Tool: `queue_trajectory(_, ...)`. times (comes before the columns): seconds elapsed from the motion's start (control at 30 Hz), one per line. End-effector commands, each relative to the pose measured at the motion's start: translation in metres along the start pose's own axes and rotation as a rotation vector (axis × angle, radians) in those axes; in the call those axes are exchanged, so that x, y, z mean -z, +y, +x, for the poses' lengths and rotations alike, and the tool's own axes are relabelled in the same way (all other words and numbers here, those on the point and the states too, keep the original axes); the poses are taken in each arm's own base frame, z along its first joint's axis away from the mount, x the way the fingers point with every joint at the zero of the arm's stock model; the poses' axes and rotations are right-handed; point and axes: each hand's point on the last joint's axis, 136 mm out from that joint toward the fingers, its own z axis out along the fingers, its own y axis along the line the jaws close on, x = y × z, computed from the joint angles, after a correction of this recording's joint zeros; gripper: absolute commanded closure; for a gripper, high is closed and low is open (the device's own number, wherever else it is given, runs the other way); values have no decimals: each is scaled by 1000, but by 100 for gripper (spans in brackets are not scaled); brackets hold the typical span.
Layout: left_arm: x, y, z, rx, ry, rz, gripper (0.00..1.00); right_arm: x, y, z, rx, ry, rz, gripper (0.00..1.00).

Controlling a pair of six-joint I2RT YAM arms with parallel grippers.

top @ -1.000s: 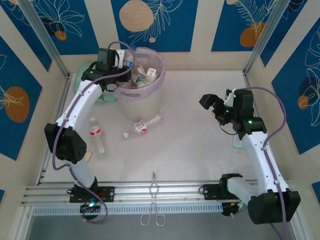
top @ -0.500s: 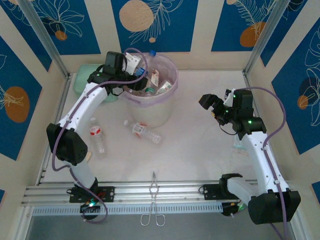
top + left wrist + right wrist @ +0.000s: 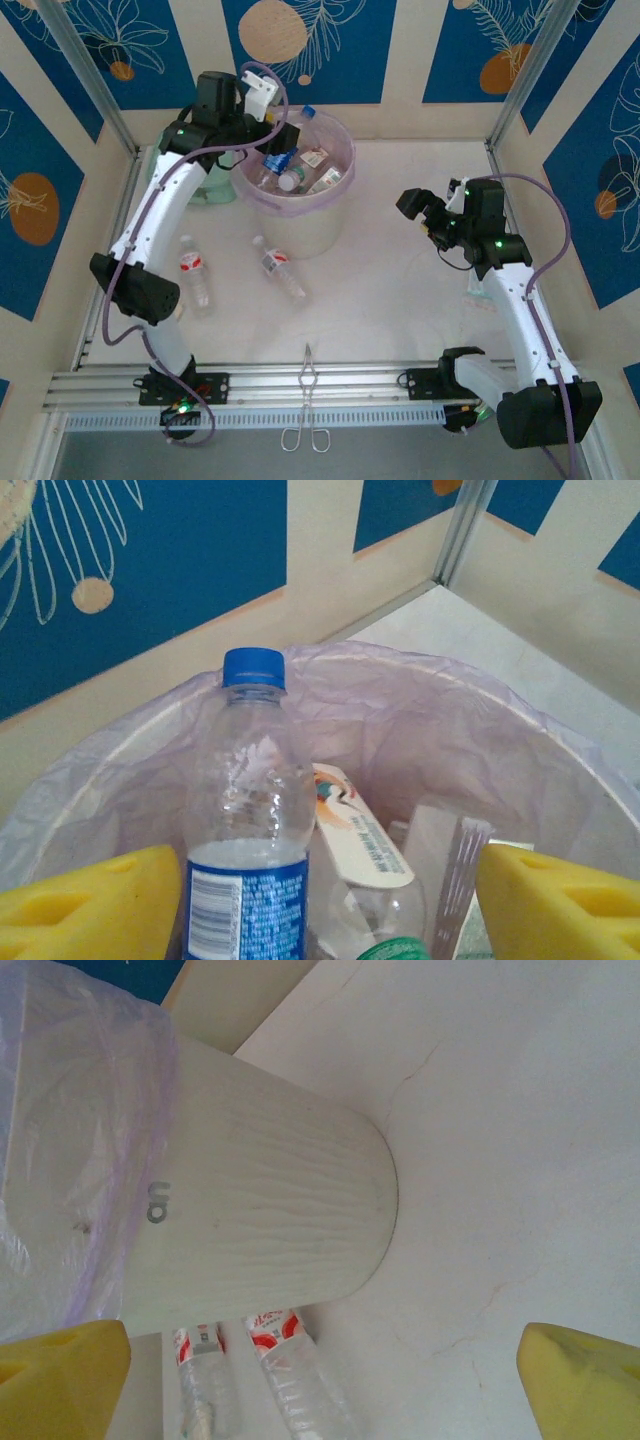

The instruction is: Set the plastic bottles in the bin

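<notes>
1. The left gripper point(image 3: 272, 142) is hanging over the left side of the bin point(image 3: 310, 225). A second ago it was arriving at that rim with a bottle. Now its yellow pads point(image 3: 90, 905) are standing apart, wider than the bottle between them.
2. The blue-capped bottle point(image 3: 245, 820) is resting inside the bin, cap towards the far rim and lying against the lilac liner point(image 3: 420, 730). The right-hand pad is standing well clear of it. The left-hand pad is sitting just beside it, and I cannot tell whether they are touching. I am reading this as a release already made.
3. The bin is sitting further to the right than it was a second ago. The lying bottle point(image 3: 279, 272) in front of it is now turned to a new angle and a little nearer the arms. The arm was probably nudging the bin as it reached in.
4. The right gripper point(image 3: 418, 208) is waiting well off to the right. Its pads point(image 3: 585, 1380) are spread wide with nothing between them, and its camera is facing the bin's white wall.
5. For the task, one more bottle is now counting as binned, joining several others inside. The lying bottle and a red-labelled bottle point(image 3: 193, 272) near the left arm are waiting on the table point(image 3: 380, 300). The left gripper is closing again around the bottle in the bin
</notes>
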Motion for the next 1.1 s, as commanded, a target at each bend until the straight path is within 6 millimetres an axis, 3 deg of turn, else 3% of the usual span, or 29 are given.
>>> queue_trajectory(0.0,-30,0,18,58,51,51,33,-1,2,4,-4,17,-5,1)
queue_trajectory(0.17,-46,-12,52,14,168,52,46,-4,3,4,-7,24,-8,1)
queue_trajectory(0.33,-47,-14,111,-52,323,11,60,-8,4,5,-3,32,-3,1)
queue_trajectory(0.5,-50,-2,161,-89,452,-45,61,-13,6,5,-1,46,-4,1)
queue_trajectory(0.6,-56,4,174,-97,486,-60,61,-17,9,5,4,53,-9,1)
queue_trajectory(0.77,-61,13,155,-131,459,-100,60,-18,14,6,16,59,-12,1)
queue_trajectory(0.93,-51,10,108,-141,365,-100,58,-19,26,14,89,78,-45,0)
queue_trajectory(1.07,-25,-9,54,-122,229,-44,37,-24,51,39,376,124,-141,0)
